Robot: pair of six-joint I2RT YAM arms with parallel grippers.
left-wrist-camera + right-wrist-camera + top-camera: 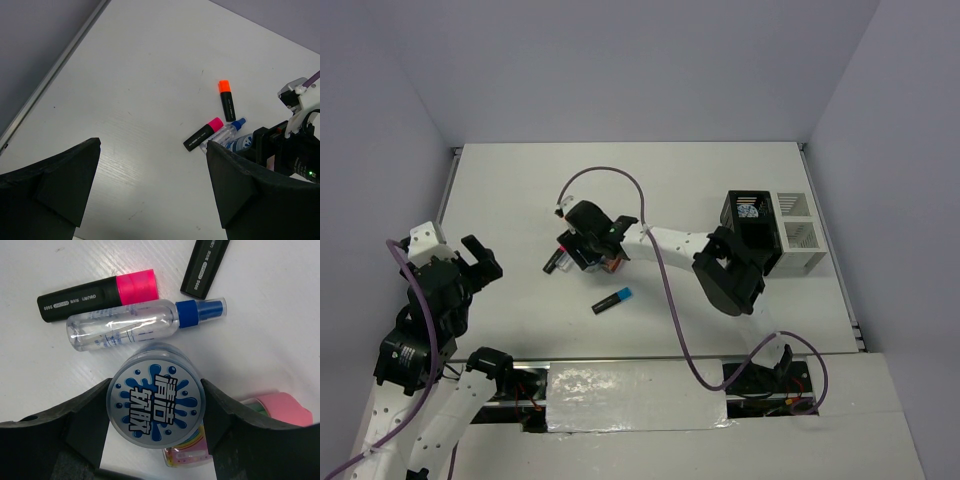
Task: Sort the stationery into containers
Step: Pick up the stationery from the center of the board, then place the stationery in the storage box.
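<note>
Lying beside a clear blue-capped tube, the glossy round tub is clasped by the right claw; the left claw is spread wide, empty.

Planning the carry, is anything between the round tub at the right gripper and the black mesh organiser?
The pink-capped bottle is. The round tub sits between the fingers of the right gripper. Toward the black mesh organiser, the right arm itself also covers part of the table. The blue-capped marker lies nearer the bases, off that line.

tub: blue-white splash | marker: black, pink cap | tube: clear
</note>
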